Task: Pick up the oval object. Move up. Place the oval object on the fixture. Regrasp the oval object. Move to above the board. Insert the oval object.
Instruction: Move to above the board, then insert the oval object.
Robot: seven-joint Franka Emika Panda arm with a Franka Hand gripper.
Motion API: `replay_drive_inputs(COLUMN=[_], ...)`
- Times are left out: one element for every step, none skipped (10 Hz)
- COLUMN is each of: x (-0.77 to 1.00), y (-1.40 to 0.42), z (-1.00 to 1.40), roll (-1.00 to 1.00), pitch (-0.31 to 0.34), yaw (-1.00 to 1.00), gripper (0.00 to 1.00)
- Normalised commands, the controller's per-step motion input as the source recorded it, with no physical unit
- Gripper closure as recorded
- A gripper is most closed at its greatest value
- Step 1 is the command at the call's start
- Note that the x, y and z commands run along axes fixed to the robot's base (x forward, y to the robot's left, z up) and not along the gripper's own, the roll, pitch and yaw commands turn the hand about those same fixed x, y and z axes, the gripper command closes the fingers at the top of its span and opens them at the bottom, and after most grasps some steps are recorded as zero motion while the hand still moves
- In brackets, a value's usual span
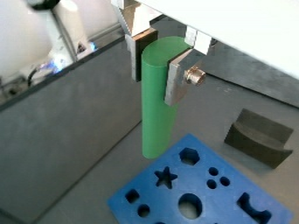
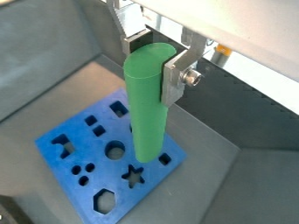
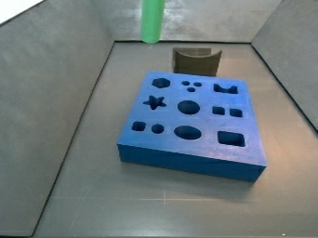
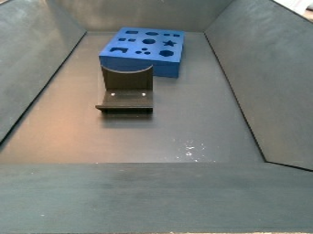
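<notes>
Tool high above the floor, silver finger plates clamped on the upper end of the oval object; same pinch shows in a wrist view from the opposite side. Rod hangs upright from the tool, its lower end free in the air.

In a side view only the lower part of the oval object enters at the top edge, left of the fixture and above the back of the bin; the tool itself is out of that frame. In a side view from the opposite end neither tool nor rod is visible.

Left to right in a side view: grey sloped wall, then the board lying flat in the middle of the floor, star cut-out at its left, round holes in the centre, square ones toward the right. The fixture stands just behind the board's far edge, notch empty. Right wall beyond.

In a side view from the fixture's end, the fixture sits nearer, the board behind it, the two just beside each other; contact cannot be told.

In a wrist view the rod's lower tip appears over the board near the star hole. Nothing lies between rod and board. In a wrist view the fixture sits off to the side, well apart from the rod.
</notes>
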Motion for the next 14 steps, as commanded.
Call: replay_drive_inputs(x=[-0.05,0.02,0.00,0.15,0.38,0.65,0.59,0.44,0.39,0.28,0.12,0.00,0.00,0.00], y=[0.02,0.00,-0.08,-0.22,-0.32,-0.35,-0.29,-0.24,-0.23,-0.20,-0.16,-0.15,-0.13,-0.10], z=[0.00,0.00,0.00,-0.10,-0.18,-0.19,-0.23,-0.22,-0.21,-0.22,-0.19,-0.17,-0.17,-0.17], roll=[-0.04,0.00,0.00,0.00,0.01,0.00,0.00,0.00,0.00,0.00,0.00,-0.01,-0.01,-0.02], pitch=[-0.216,0.000,-0.004,0.000,0.019,0.036,0.000,0.000,0.000,0.000,-0.007,-0.039,-0.039,-0.036], yaw=[0.25,0.00,0.00,-0.03,-0.04,-0.22,-0.37,-0.55,-0.61,-0.72,-0.87,-0.97,-0.98,-1.00], gripper=[1.00,1.00,1.00,1.00,1.00,1.00,1.00,1.00,1.00,1.00,1.00,1.00,1.00,1.00])
